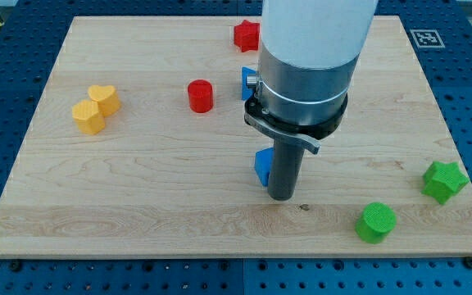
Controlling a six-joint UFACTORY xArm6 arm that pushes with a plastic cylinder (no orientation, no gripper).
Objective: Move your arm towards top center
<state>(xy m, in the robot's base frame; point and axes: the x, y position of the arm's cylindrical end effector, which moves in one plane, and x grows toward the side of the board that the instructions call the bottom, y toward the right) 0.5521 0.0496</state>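
My tip (281, 197) rested on the wooden board (138, 197), a little toward the view's bottom from the board's middle. The arm carried no claw at all, only the dark rod, so there was nothing to open or clench. The wide white and grey body of the arm (314, 57) came down from the view's top center and hid part of the board behind it.

Taking my tip as the landmark: a blue block (262, 166) sat just beside it on the view's left, touching or nearly touching the rod; its shape could not be made out. A second blue block (247, 82) showed partly, toward the view's top. A red cylinder (201, 96) lay up and to the left, and a red star-like block (247, 35) lay farther toward the top. Two yellow blocks, a heart (105, 98) and a hexagon, touched each other far left. A green cylinder (376, 222) stood near on the lower right, and a green star (444, 180) farther right.
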